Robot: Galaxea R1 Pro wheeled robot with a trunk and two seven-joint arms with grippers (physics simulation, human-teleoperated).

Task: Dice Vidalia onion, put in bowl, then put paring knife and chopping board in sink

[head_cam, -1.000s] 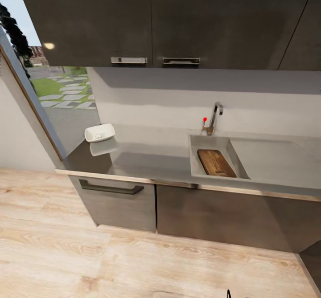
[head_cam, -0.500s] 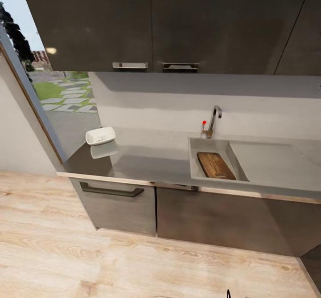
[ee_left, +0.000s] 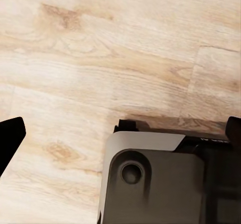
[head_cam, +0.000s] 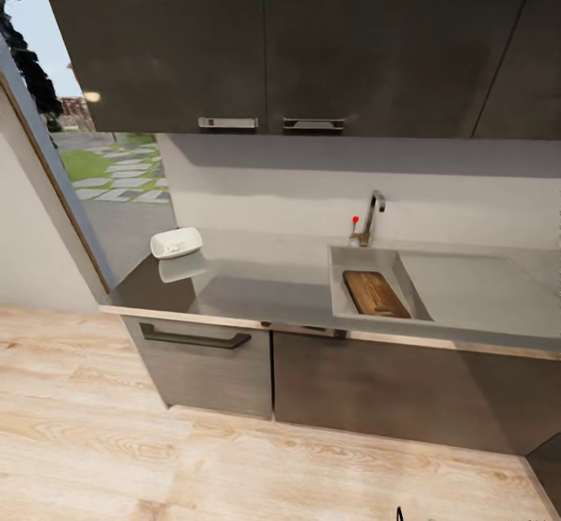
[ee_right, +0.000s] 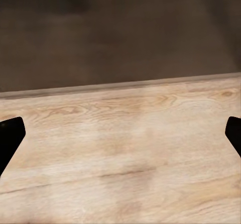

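From the head camera, the countertop [head_cam: 257, 295] runs across the middle of the room over dark cabinets, and the sink [head_cam: 340, 287] is set into it at about three o'clock from centre, its tap [head_cam: 371, 217] standing at the basin's twelve o'clock. The chopping board [head_cam: 376, 293] lies flat inside the basin. I cannot make out a paring knife beside it, so I can't say whether it is in there. The bowl [head_cam: 176, 242] sits on the countertop near its window end, at about nine o'clock, with something pale inside that I can't identify. In the left wrist camera, the left gripper [ee_left: 120, 133] hangs over the wooden floor [ee_left: 100, 58] and part of the robot's own base [ee_left: 165, 179], its dark fingertips spread wide with nothing between them. In the right wrist camera, the right gripper [ee_right: 120, 133] is likewise spread and empty, over floorboards near a dark cabinet front [ee_right: 120, 33]. The robot stands well back from the counter. To my eye the risk is calling the job finished while the knife's place is unconfirmed, or rolling off and clipping the cabinets with a low arm.
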